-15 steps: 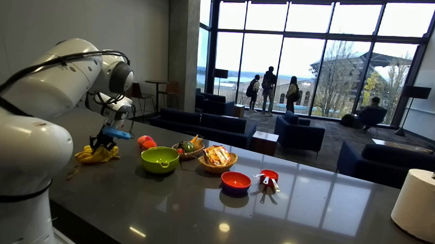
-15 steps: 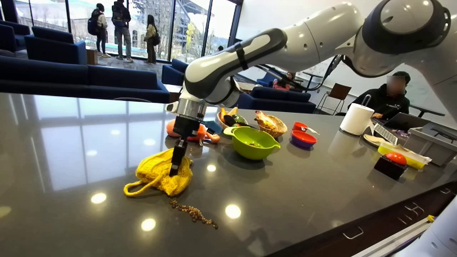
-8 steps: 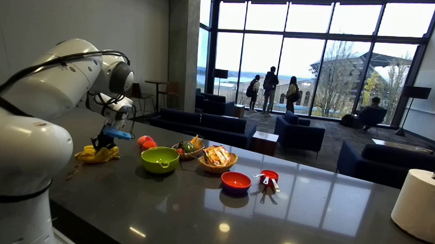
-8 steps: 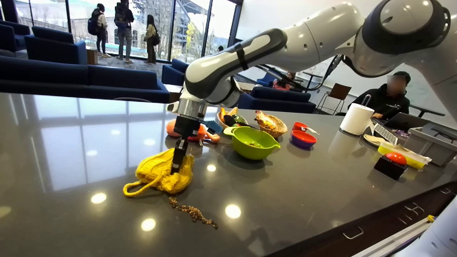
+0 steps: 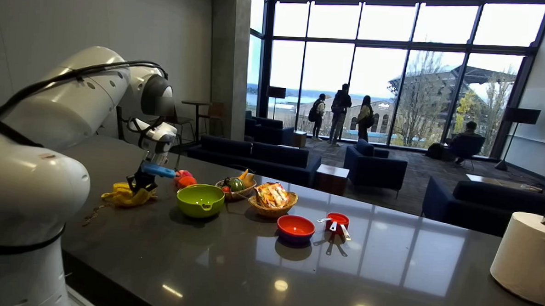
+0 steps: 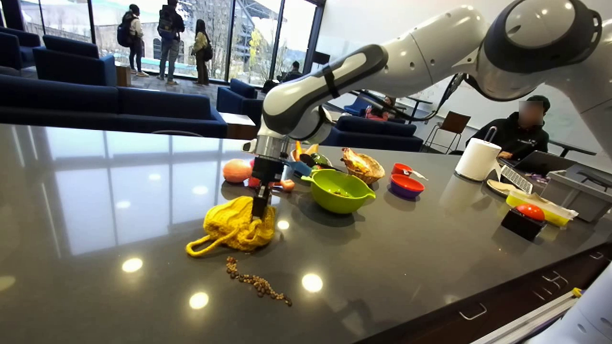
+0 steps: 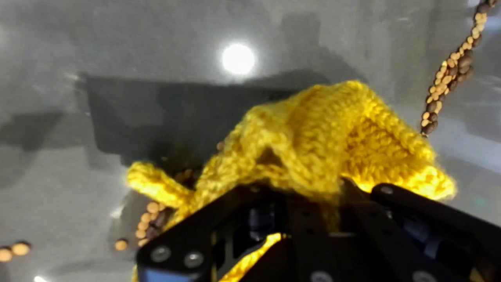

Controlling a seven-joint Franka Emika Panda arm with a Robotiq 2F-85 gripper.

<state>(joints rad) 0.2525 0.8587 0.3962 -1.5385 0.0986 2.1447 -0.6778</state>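
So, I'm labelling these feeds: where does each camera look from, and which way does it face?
An exterior view: above the counter, facing tall windows; the arm fills the picture's left.
An exterior view: above the counter, facing sofas; the arm reaches in from upper right.
Wrist view: on the arm, looking down; at bottom, the gripper shows, shut on yellow knitted cloth.
Both exterior views share the green bowl, the cloth and the paper roll.
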